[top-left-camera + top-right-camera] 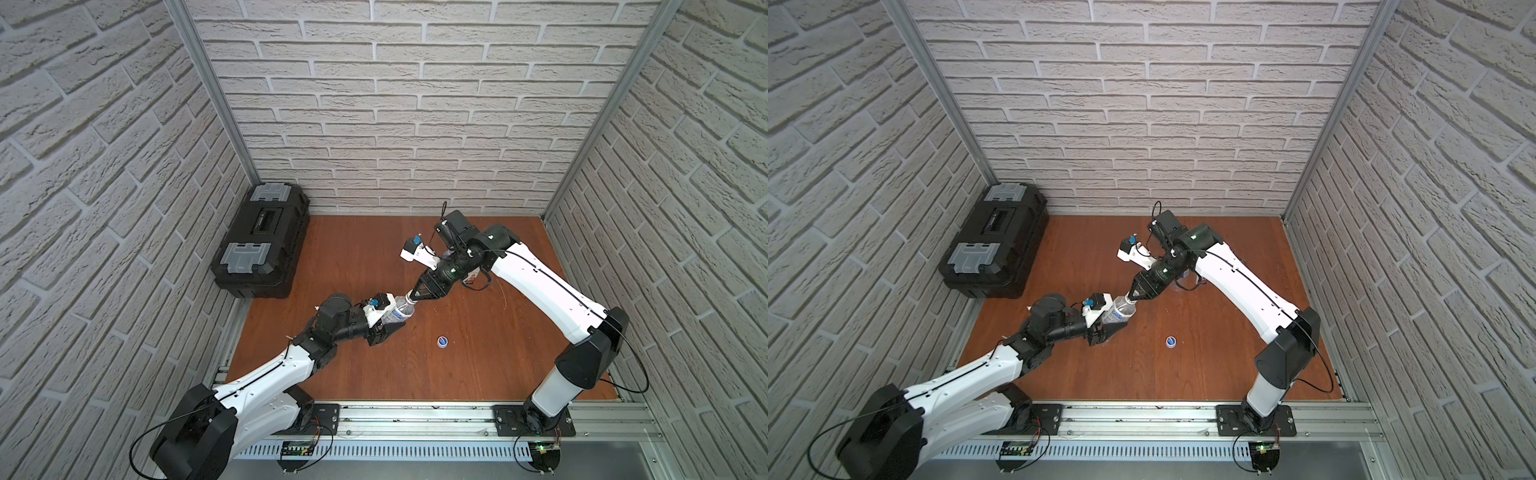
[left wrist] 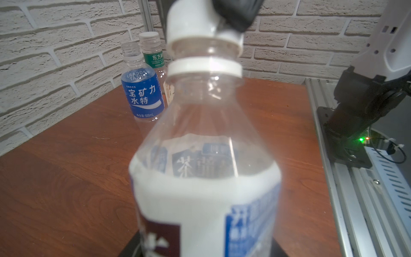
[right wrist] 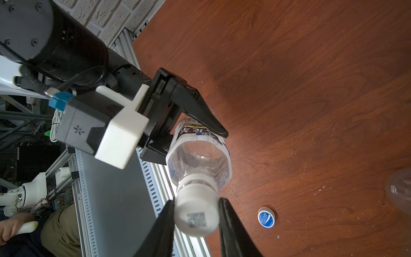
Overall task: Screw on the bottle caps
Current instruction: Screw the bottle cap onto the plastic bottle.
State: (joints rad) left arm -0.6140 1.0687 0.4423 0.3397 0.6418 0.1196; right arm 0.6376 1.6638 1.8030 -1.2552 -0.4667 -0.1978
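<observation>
We see the white cap (image 3: 195,213) on the neck of the tilted white-labelled bottle (image 3: 200,155), pinched between the 2 fingers of the right pincer (image 3: 196,200). The left pincer (image 1: 392,326) clamps the bottle's body. The blue cap (image 1: 442,341) lies near on the surface (image 1: 478,365). The blue-labelled bottle (image 2: 142,89) and green-banded bottle (image 2: 153,55) stand together, well apart.
</observation>
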